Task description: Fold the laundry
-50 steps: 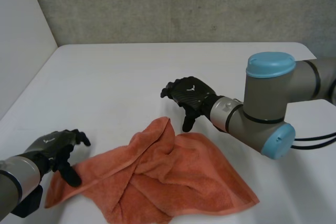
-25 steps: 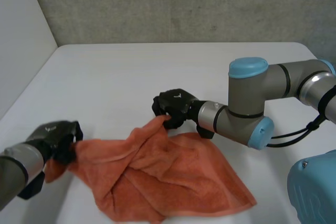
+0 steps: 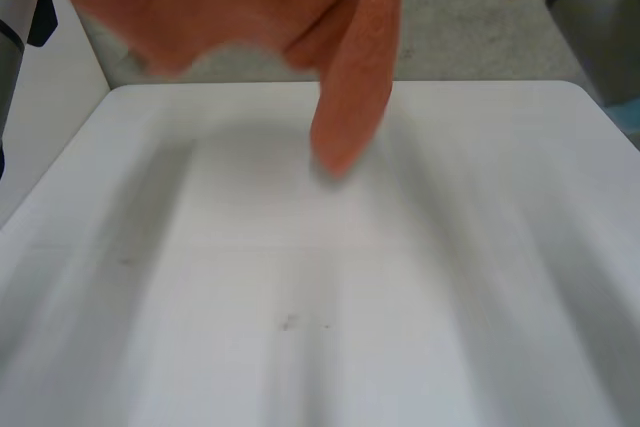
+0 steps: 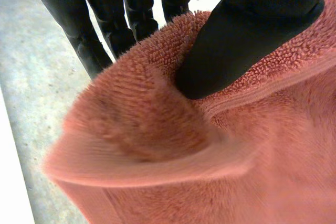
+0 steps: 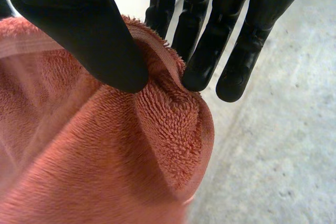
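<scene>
- Orange towel: it hangs in the air at the far side of the scene, spread between the two arms. Most of it sits high, in front of the grey wall.
- Hanging tail: one narrow fold of the towel drops from the right of its middle over the far part of the white table. Whether its tip meets the surface cannot be told.
- Left arm: it enters at the far left, level with the towel's left end.
- Right arm: it enters at the far right, just beyond the towel's right end.
- Left hand: it is closed on a hemmed edge of the towel. The thumb presses into the pile from the near face and the straight fingers stand behind the cloth, so the edge is pinched between them (the fold bulges out under the thumb tip).
- Right hand: it has the same grip on another hemmed edge of the towel. The thumb lies on one face and the fingers reach down the other, their tips touching the rolled rim.
</scene>
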{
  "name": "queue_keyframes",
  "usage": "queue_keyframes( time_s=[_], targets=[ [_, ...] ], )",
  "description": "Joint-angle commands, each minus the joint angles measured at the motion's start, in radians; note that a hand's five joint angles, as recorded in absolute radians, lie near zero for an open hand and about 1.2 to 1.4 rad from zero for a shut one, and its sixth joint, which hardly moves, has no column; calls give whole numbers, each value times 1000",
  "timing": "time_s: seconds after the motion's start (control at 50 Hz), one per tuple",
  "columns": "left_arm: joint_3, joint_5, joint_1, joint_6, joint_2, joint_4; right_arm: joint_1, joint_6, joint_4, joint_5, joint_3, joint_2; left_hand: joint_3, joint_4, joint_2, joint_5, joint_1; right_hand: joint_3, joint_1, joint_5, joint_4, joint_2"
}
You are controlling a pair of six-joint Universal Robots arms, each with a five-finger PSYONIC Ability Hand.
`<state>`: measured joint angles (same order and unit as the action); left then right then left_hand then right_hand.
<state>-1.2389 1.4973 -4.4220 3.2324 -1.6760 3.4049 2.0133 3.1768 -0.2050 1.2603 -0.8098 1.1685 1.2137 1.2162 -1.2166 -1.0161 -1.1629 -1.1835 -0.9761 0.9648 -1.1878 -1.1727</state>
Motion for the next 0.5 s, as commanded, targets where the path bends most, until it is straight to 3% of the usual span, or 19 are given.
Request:
queue_keyframes(
  time_s=[0.02,0.18,0.22,0.28,0.4,0.44,0.5],
  targets=[
    [-193,50,13,-26,-14,71,12,-28,-47,-90,-384,215,183,180,-180,-206,-233,-213,-420,257,-209,-224],
    [-447,41,9,-14,-146,105,13,-152,45,-108,-651,184,183,180,-180,-206,-233,-213,-420,257,-209,-224],
    [-465,43,9,-13,-195,108,13,-217,91,-105,-710,75,101,98,-98,-124,-152,-213,-420,257,-209,-224],
    [-482,41,10,-13,-266,99,15,-296,169,-91,-715,-44,66,63,-63,-89,-116,-213,-420,257,-209,-224],
    [-490,41,-5,-13,-278,93,35,-367,282,-98,-703,-93,68,66,-66,-91,-119,-135,-342,179,-130,-145],
    [-488,41,-8,-14,-268,93,28,-363,268,-94,-695,-87,68,66,-66,-91,-119,713,505,-669,717,702],
    [-491,43,-19,-14,-222,93,19,-360,239,-93,-680,-44,68,66,-66,-91,-119,755,548,-711,759,744]
  ],
)
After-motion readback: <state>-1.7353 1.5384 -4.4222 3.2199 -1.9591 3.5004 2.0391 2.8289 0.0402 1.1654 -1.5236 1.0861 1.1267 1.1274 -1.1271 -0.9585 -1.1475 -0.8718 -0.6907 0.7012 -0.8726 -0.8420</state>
